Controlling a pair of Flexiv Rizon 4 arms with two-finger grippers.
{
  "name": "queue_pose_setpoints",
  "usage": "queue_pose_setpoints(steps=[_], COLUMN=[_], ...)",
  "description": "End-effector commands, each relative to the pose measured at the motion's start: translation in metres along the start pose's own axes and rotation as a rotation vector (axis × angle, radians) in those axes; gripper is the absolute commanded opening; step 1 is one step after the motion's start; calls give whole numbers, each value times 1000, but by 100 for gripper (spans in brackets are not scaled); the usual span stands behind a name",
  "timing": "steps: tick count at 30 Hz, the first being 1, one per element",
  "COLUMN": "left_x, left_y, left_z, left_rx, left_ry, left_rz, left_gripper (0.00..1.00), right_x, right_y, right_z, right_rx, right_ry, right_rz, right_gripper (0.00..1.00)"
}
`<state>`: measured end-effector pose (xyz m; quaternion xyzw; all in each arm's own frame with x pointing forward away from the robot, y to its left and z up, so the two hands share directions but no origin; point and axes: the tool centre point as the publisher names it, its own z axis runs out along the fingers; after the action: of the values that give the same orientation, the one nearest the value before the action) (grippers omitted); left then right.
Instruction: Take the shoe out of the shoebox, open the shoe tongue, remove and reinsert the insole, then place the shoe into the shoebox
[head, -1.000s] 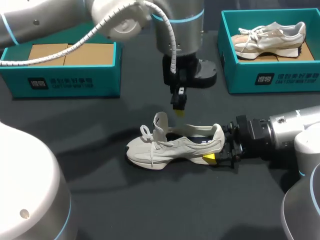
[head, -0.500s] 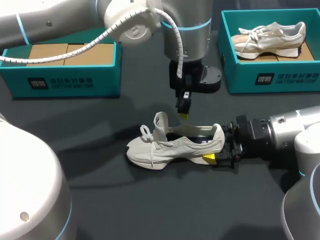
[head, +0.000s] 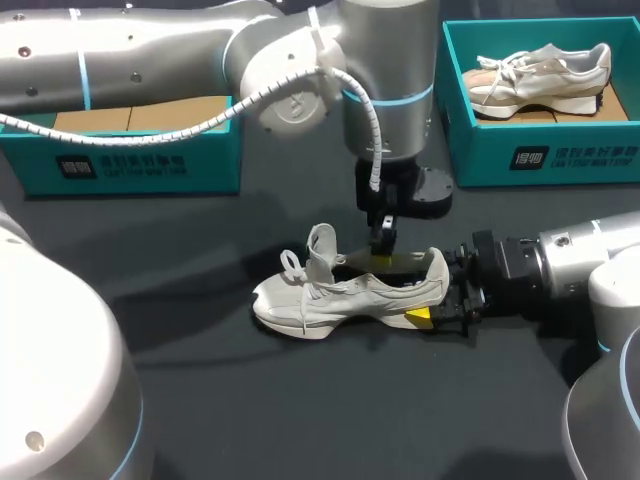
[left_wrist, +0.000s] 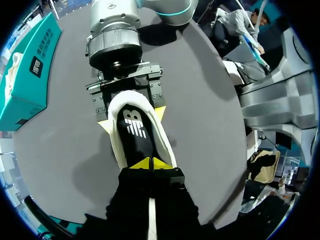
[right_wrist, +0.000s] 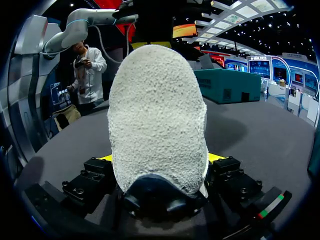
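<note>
A pale grey sneaker (head: 340, 292) lies on its sole on the dark table, toe pointing left, tongue raised. My right gripper (head: 440, 300) is shut on its heel (right_wrist: 157, 120), a yellow tip pressed against each side. My left gripper (head: 383, 252) comes down from above with its yellow tips shut together. In the left wrist view those fingertips (left_wrist: 150, 163) sit inside the shoe's opening, right over the dark insole (left_wrist: 134, 131). The right gripper (left_wrist: 132, 116) shows beyond the heel there. The left tips do not touch the insole yet.
A teal shoebox (head: 130, 165) with a cardboard insert stands at the back left. A second teal shoebox (head: 545, 155) at the back right holds another pale sneaker (head: 545, 70). Bare table lies in front of the shoe.
My left arm has swung right and lowered, bringing its shut tips from above the shoe down into its opening. The right gripper and the shoe have stayed put.
</note>
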<state>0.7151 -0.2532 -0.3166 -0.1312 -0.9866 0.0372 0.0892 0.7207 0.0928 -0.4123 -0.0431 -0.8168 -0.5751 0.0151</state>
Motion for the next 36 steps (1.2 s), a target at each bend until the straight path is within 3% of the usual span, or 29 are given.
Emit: queue_pose_setpoints(steps=[1, 20, 22, 23, 25, 36], left_x=[3, 19, 18, 17, 15, 4], left_y=[0, 11, 11, 11, 12, 17], left_z=[14, 50, 55, 58, 62, 86], left_rx=[-2, -37, -42, -48, -51, -79], left_ry=[-8, 37, 29, 23, 23, -38], left_rz=[-3, -22, -21, -20, -20, -8], left_gripper=[0, 0, 14, 25, 33, 36], right_x=[0, 0, 0, 0, 0, 0], right_y=[1, 1, 1, 1, 1, 1], right_z=[1, 1, 1, 1, 1, 1], right_rx=[5, 5, 5, 5, 5, 5], right_ry=[-2, -2, -2, -2, -2, -2], right_rz=[1, 1, 1, 1, 1, 1], right_gripper=[0, 0, 0, 0, 0, 0])
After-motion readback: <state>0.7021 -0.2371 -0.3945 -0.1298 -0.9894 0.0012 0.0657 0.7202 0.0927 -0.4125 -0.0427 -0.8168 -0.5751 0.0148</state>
